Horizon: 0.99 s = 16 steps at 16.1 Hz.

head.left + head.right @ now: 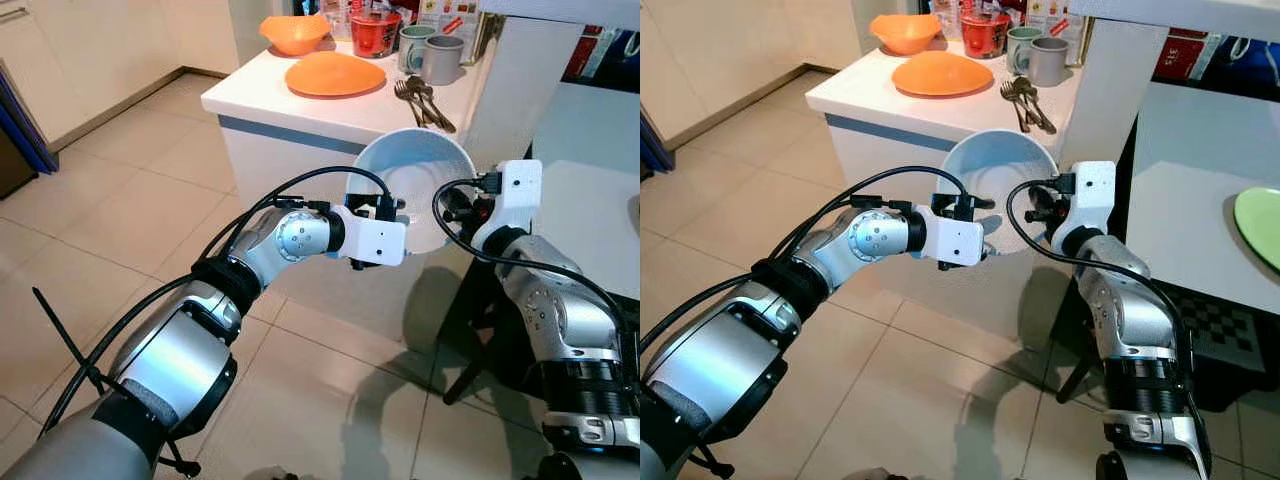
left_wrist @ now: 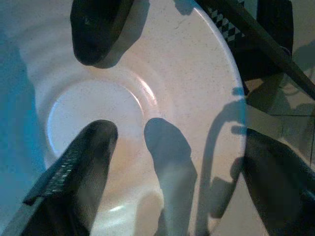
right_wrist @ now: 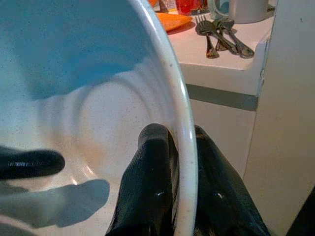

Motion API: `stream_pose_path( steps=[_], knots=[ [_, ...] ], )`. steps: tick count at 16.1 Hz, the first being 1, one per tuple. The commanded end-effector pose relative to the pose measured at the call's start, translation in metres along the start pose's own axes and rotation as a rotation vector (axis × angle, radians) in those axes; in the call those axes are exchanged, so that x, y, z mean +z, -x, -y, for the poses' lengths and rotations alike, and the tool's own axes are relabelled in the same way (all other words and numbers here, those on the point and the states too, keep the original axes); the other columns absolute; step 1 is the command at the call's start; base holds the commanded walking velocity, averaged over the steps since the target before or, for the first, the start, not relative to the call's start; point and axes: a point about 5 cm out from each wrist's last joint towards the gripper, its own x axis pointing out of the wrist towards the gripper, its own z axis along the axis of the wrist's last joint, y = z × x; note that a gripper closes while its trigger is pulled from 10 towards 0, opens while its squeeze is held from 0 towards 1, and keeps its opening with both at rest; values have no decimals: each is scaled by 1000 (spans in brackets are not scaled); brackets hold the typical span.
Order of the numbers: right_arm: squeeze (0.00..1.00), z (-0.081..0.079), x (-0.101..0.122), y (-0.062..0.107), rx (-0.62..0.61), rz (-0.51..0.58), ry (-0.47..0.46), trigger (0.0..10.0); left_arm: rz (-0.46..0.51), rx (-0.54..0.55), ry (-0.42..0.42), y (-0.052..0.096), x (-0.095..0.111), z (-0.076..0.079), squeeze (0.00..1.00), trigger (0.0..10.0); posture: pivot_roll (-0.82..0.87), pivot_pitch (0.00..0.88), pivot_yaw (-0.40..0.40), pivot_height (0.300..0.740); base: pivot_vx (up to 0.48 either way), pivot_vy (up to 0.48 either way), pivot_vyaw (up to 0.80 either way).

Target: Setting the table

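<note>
A white bowl (image 1: 420, 180) with a pale blue tint hangs tilted in the air between my two arms, its inside facing me, just in front of the white counter (image 1: 260, 95). My right gripper (image 3: 179, 142) is shut on the bowl's rim, one finger inside and one outside. My left gripper (image 1: 385, 210) is at the bowl's left side. In the left wrist view its fingers (image 2: 93, 44) are spread apart on either side of the bowl's rim, open and holding nothing.
On the counter behind the bowl lie an orange plate (image 1: 333, 73), an orange bowl (image 1: 295, 32), a red cup (image 1: 375, 32), two grey mugs (image 1: 440, 58) and several forks and spoons (image 1: 425, 100). A white table (image 1: 1200, 200) with a green plate (image 1: 1260, 225) stands at my right. Tiled floor lies on the left.
</note>
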Motion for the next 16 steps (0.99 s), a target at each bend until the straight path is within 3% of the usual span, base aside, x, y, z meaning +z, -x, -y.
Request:
stream_pose_path(
  steps=[1,6,7,8,12,16],
  knots=[
    [0,-2,-25,2,-7,-111,-2,0,84,129,-3,5,16,-31,1000,10000,-64,0,90,740,0,0,0],
    [0,-1,-25,4,-12,-111,-3,0,88,121,4,5,15,-30,1000,10000,-60,0,92,740,0,0,0],
    [0,1,-27,4,-22,-119,-1,0,94,111,37,7,13,-28,1000,10000,-55,0,87,740,0,0,0],
    [0,2,-28,4,-29,-122,7,0,101,124,83,9,11,-29,0,10000,-55,0,86,740,0,0,0],
    [0,19,-26,4,-91,-131,39,0,156,180,192,15,14,-41,0,10000,-55,0,77,740,0,0,0],
    [0,36,-21,4,-149,-119,67,0,191,216,198,19,19,-49,0,10000,-55,0,75,740,0,0,0]
  ],
)
